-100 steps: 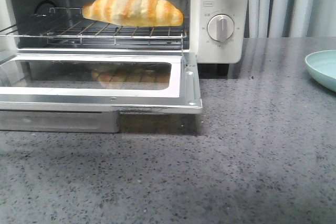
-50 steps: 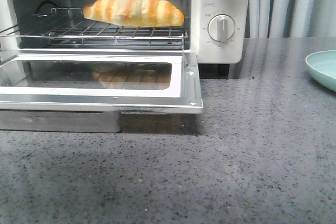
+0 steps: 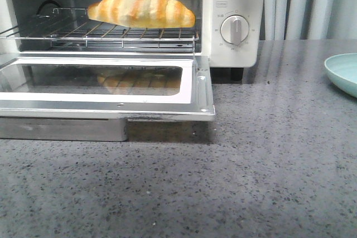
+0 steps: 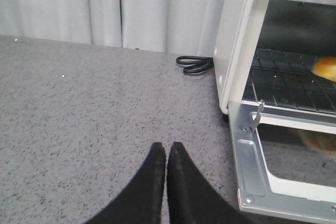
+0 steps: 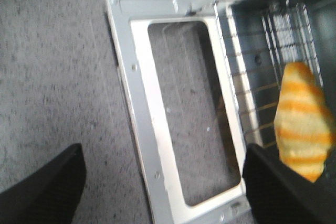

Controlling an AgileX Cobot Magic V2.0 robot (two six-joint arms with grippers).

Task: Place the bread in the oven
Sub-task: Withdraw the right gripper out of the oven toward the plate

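— Grey speckled stone made up the tabletop point(image 3: 268, 182), and pale curtains point(image 3: 304, 4) hung behind its far edge. What stood on it?

— Toward the far left sat the oven point(image 3: 231, 20), cream-white, its glass door point(image 3: 106, 85) dropped flat toward the near edge. A coiled black cord point(image 4: 195, 65) lay on the stone just beside the oven's left wall, near the far edge.

— And the bread?

— The bread point(image 3: 141, 8) lay on the wire rack point(image 3: 106, 33) inside the oven, toward the rack's right side, striped golden and cream. Its dim reflection showed in the door glass below.

— How did the tools stand?

— The left gripper point(image 4: 167, 150) hovered over bare stone left of the oven, its two black fingers point(image 4: 153, 174) pressed together and holding nothing. The right gripper point(image 5: 163, 177) hung above the lowered door with its fingers point(image 5: 273, 182) spread wide, one on each side of the door frame, empty, with the bread just beyond one fingertip.

— Anything else?

— A pale green plate point(image 3: 343, 73) sat at the right edge, well apart from the oven.
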